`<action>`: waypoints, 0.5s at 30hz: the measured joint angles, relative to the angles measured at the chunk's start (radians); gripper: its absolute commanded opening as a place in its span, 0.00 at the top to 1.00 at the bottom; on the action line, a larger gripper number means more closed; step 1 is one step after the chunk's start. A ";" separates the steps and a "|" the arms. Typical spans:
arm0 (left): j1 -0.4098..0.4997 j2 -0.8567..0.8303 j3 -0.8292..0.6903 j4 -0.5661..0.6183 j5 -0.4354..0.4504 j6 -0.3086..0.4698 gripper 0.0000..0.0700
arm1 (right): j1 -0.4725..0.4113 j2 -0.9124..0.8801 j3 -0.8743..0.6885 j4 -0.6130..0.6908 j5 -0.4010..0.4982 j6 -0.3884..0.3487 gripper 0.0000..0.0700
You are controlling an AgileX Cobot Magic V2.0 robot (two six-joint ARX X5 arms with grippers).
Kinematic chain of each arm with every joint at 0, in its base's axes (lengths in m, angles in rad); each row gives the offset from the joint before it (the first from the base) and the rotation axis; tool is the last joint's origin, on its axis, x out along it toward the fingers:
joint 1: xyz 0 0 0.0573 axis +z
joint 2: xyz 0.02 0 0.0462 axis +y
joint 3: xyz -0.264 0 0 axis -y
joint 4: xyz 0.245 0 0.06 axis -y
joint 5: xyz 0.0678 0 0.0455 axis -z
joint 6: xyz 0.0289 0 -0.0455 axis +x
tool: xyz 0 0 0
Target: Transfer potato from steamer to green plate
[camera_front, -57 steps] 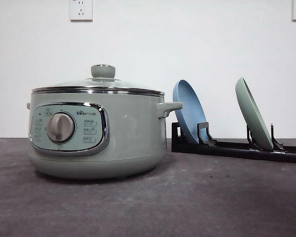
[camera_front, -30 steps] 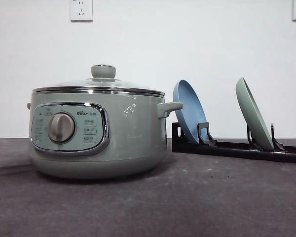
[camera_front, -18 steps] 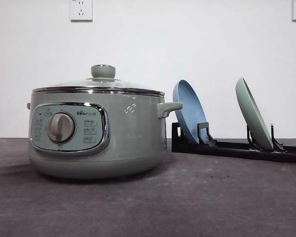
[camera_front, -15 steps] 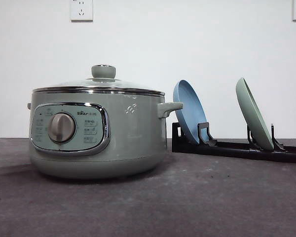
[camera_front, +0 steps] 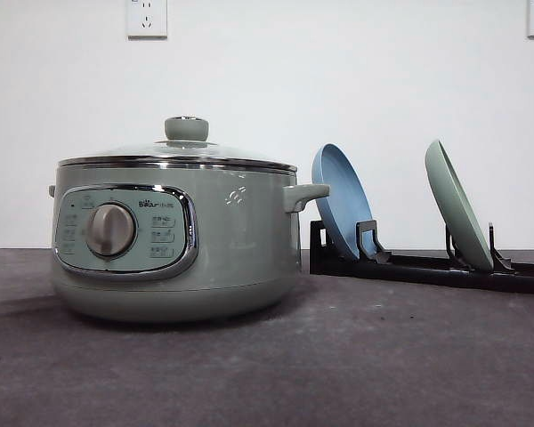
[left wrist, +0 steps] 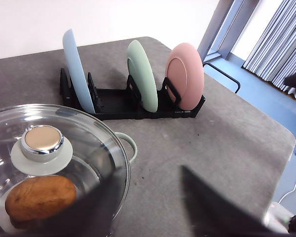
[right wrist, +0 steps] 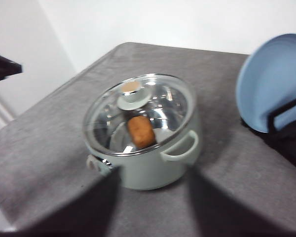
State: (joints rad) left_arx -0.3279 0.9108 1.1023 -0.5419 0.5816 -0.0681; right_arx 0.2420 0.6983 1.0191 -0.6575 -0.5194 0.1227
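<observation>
The steamer (camera_front: 173, 240) stands at the table's left with its glass lid (camera_front: 178, 151) on. Through the lid the potato (left wrist: 39, 197) lies inside, orange-brown, beside the lid knob (left wrist: 42, 143); the right wrist view also looks down on the potato (right wrist: 140, 131) in the steamer (right wrist: 148, 163). The green plate (camera_front: 458, 209) stands on edge in a black rack (camera_front: 427, 267), and the left wrist view has the green plate (left wrist: 143, 74) in the rack's middle slot. My left gripper (left wrist: 148, 192) hovers open above the steamer's rim. My right gripper (right wrist: 153, 202) is open, over the bare table beside the steamer.
In the same rack a blue plate (camera_front: 343, 200) stands nearest the steamer, and a pink plate (left wrist: 185, 81) stands beyond the green one. The grey table (camera_front: 383, 356) has bare room in front of the rack; its edge (left wrist: 266, 123) drops off past the pink plate.
Steamer, plates and rack stay put in the front view. Only small glints on the steamer's side have appeared and shifted.
</observation>
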 measured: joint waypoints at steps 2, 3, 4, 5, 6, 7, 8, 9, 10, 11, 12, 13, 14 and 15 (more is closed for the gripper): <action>0.000 0.000 0.000 0.000 0.000 0.001 0.04 | 0.000 0.000 0.000 0.000 0.016 0.001 0.00; 0.000 0.000 0.000 0.000 0.000 0.001 0.00 | 0.000 0.000 0.000 0.000 0.022 0.002 0.00; 0.000 0.000 0.000 0.000 0.000 0.002 0.00 | 0.000 0.000 0.000 0.000 0.024 0.003 0.00; 0.000 0.000 0.000 0.000 0.000 0.003 0.00 | 0.000 0.000 0.000 0.000 0.024 0.004 0.00; 0.000 0.000 0.000 0.000 0.000 0.003 0.00 | 0.000 0.000 0.000 0.000 0.024 0.005 0.00; 0.000 0.000 0.000 0.000 0.000 0.003 0.00 | 0.000 0.000 0.000 0.000 0.024 0.005 0.00; 0.000 0.000 0.000 0.000 0.000 0.003 0.00 | 0.000 0.000 0.000 0.000 0.023 0.005 0.00; -0.001 0.000 0.000 0.000 0.000 0.003 0.00 | 0.000 0.000 0.000 0.000 0.023 0.005 0.00; -0.001 0.000 0.000 0.000 0.000 0.003 0.00 | 0.000 0.000 0.000 0.000 0.023 0.005 0.00; -0.001 0.000 0.000 0.000 0.000 0.003 0.00 | 0.000 0.000 0.000 0.000 0.023 0.005 0.00; -0.001 0.000 0.000 0.000 0.000 0.003 0.00 | 0.000 0.000 0.000 0.000 0.023 0.005 0.00; -0.001 0.000 0.000 0.000 0.000 0.003 0.00 | 0.000 0.000 0.000 0.000 0.023 0.005 0.00; -0.001 0.000 0.000 0.000 0.000 0.003 0.00 | 0.000 0.000 0.000 0.000 0.024 0.007 0.00; -0.001 0.000 0.000 0.000 0.000 0.003 0.00 | 0.000 0.000 0.000 0.000 0.023 0.013 0.02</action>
State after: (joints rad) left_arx -0.3290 0.9108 1.1023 -0.5419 0.5816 -0.0647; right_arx 0.2420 0.6983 1.0191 -0.6579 -0.4961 0.1354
